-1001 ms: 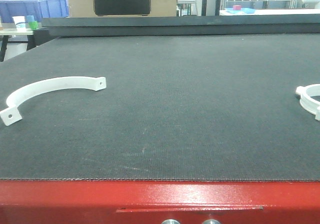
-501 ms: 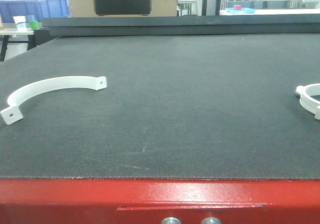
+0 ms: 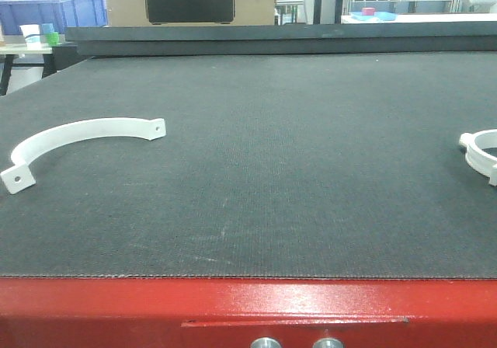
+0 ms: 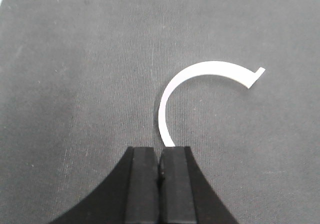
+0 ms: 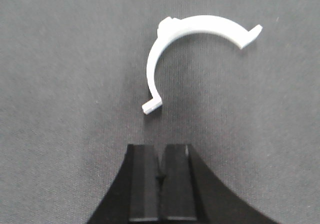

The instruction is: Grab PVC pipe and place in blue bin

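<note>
So the "pipe" here is really two curved white plastic strap bits sitting on the dark textured counter (image 3: pixel 311 169). The left PVC piece (image 3: pixel 85 127) is out toward the left edge and the right PVC piece (image 3: pixel 475 152) is half cut off at the right edge, well apart from each other. In the left wrist view the left hand (image 4: pixel 160 154) has its fingers pressed together with nothing in them, and the left PVC piece (image 4: pixel 215 68) curls away right in front, its near end vanishing behind the fingertips; can't tell if it's touching. Same deal on the other side: the right hand (image 5: pixel 161 156) is closed and empty, with the right PVC piece (image 5: pixel 200 24) a little ahead, not touching. Handling-wise these look light, stiff and not fragile, but smooth plastic on a thin band probably means slippy. Each one seems to stand on its edge, so the best bet looks like opening up and pinching across the band's thickness near the middle of the arc, where it should hang balanced. The little end tabs look too small to trust. The only blue bin (image 3: pixel 50 10) in sight is way back at the far left, off this counter.
</note>
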### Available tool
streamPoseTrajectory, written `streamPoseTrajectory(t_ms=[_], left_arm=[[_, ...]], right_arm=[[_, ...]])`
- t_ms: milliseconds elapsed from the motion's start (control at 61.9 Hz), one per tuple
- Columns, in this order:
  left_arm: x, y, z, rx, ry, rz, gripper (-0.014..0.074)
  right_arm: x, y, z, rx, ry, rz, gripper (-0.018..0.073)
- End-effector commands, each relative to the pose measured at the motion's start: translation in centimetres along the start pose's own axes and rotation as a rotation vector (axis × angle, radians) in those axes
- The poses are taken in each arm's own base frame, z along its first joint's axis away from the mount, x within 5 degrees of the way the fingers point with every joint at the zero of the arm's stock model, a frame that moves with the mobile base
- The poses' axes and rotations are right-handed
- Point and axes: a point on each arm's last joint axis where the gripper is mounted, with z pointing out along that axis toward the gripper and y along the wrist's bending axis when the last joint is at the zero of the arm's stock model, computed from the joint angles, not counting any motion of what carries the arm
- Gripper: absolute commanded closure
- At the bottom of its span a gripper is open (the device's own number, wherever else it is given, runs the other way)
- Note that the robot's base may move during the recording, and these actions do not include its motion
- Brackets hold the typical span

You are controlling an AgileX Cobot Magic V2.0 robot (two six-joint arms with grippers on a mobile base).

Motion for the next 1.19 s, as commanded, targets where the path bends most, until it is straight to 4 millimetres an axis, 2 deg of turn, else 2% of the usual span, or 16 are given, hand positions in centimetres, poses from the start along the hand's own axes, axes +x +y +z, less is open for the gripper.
streamPoseTrajectory(t_ms=[0,97,274,436,694,823,936,1179], left_arm=[[0.1,0.0,0.2,0.007,0.003,-0.011,0.0708],[0.3,-0.1,0.3,0.015,0.015,-0.022,0.0708],[0.4,-0.2,0.3,0.027,0.034,-0.035,0.0708],[0.6,-0.2,0.3,0.030,0.054,-0.039,0.0708],[0.7,-0.2,0.4,0.029,0.057,-0.039,0.0708],[0.7,-0.2,0.4,0.029,0.057,-0.039,0.0708],[0.7,-0.2,0.4,0.029,0.057,-0.039,0.0708],[0.7,-0.2,0.4,0.030,0.059,-0.040,0.0708]], right_arm=[[-0.3,0.0,0.5,0.002,0.011,-0.006,0.0721],[-0.5,0.0,1.1,0.003,0.019,-0.005,0.0721],[-1.8,0.1,1.8,-0.015,-0.093,0.012,0.0721],[-2.8,0.3,2.8,-0.016,0.032,0.016,0.0710],[-6.2,0.4,6.5,0.013,0.234,0.035,0.0711],[-7.1,0.6,8.7,0.087,0.312,0.037,0.0711],[-7.9,1.1,10.4,0.082,0.341,0.033,0.0711],[-8.8,1.3,12.8,0.070,0.376,0.047,0.0708]])
